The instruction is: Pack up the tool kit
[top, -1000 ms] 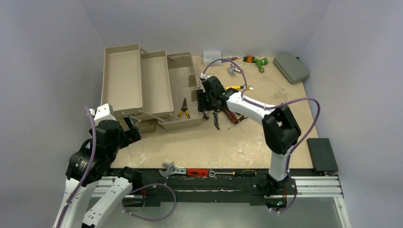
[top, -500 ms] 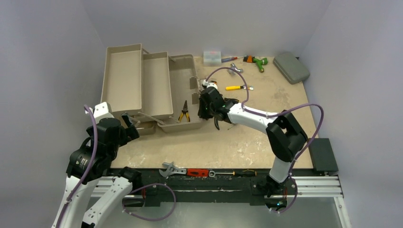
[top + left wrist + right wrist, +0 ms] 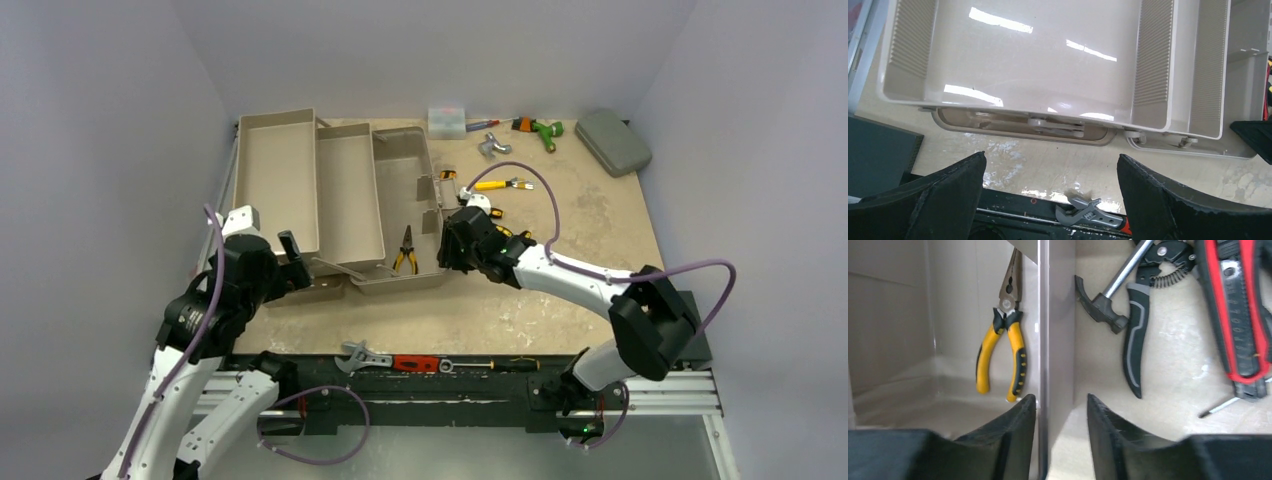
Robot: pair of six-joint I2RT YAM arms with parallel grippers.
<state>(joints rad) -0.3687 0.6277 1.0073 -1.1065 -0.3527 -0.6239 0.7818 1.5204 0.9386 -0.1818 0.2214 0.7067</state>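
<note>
**A:** Where does the toolbox sit?

**B:** Far-left on the table, with its 2 trays folded out to the left. Needle-nose pliers lie in the main compartment, toward the front.

**A:** And to its right?

**B:** The right gripper straddles the right wall, 1 finger inside and 1 outside. A hammer lies just outside that wall.

**A:** Further off?

**B:** A small box sits behind the toolbox, a flat case in the far-right corner, and an adjustable wrench on the near rail.
</note>
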